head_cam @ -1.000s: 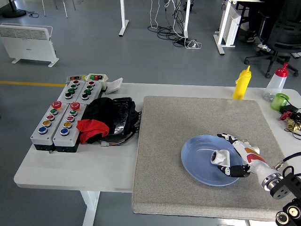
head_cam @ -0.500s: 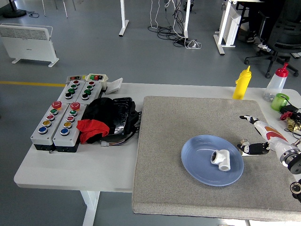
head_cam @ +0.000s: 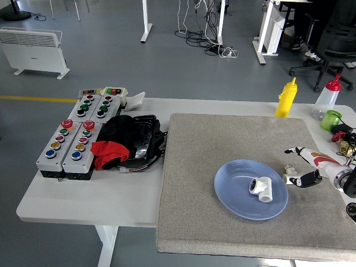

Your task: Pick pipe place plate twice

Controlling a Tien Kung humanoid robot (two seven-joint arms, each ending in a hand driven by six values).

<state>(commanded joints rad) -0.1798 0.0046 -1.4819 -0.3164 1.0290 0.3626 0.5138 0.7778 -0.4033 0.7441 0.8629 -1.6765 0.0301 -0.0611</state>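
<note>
A white pipe elbow (head_cam: 260, 188) lies on the blue plate (head_cam: 233, 192), right of the plate's middle. Just off the plate's right rim, a second small white pipe piece (head_cam: 288, 172) rests on the grey mat. My right hand (head_cam: 299, 166) reaches in from the right edge and hovers at that piece. Its index finger stretches out above the piece and its thumb sits just below, with the fingers spread. I cannot tell whether they touch the piece. My left arm does not show.
The grey mat (head_cam: 222, 150) covers the table's right part. On the left are button boxes (head_cam: 75, 139) and a black and red cloth bundle (head_cam: 125, 142). A yellow bottle (head_cam: 286, 98), a red-capped bottle (head_cam: 327, 98) and a green cup (head_cam: 331, 119) stand at the back right.
My right hand let go of the pipe elbow on the plate and drew back to the right. It now sits by the second pipe piece off the plate's rim.
</note>
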